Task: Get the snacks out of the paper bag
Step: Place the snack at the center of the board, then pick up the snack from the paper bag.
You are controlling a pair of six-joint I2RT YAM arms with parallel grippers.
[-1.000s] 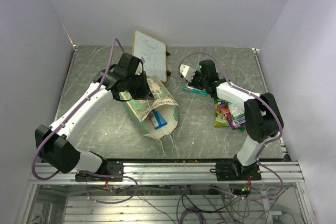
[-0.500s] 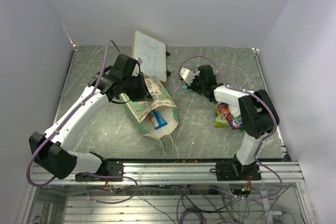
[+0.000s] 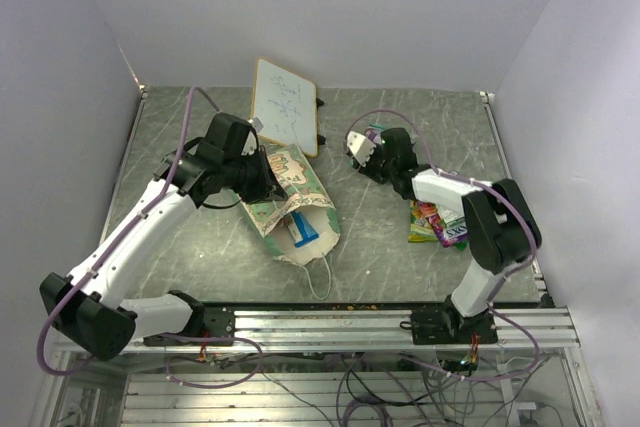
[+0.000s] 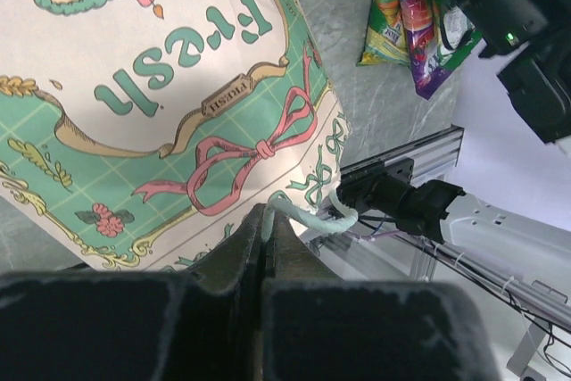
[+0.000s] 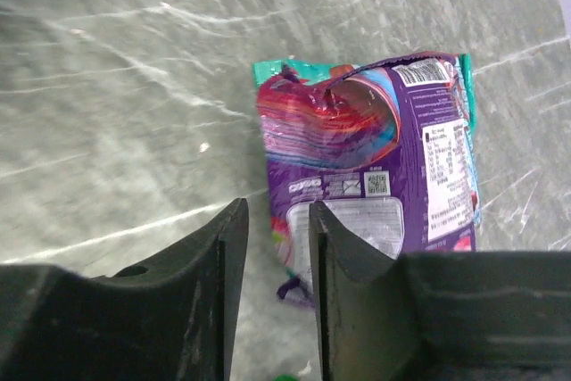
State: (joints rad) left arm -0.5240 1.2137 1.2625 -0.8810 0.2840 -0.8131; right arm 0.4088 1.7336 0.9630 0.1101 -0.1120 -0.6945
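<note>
The paper bag (image 3: 292,199) lies on its side on the counter (image 3: 380,232), mouth toward the near edge, a blue packet (image 3: 303,228) showing inside. The left gripper (image 4: 266,220) has its jaws pinched shut on the bag's string handle (image 4: 308,217). A purple snack packet (image 5: 384,158) lies flat just beyond the right gripper (image 5: 277,229), whose jaws stand slightly parted, empty. More snacks (image 3: 440,222) are piled near the right arm.

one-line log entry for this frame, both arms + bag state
left gripper: shut on bag handle | right gripper: open over purple packet | paper bag: on its side, blue packet inside
</note>
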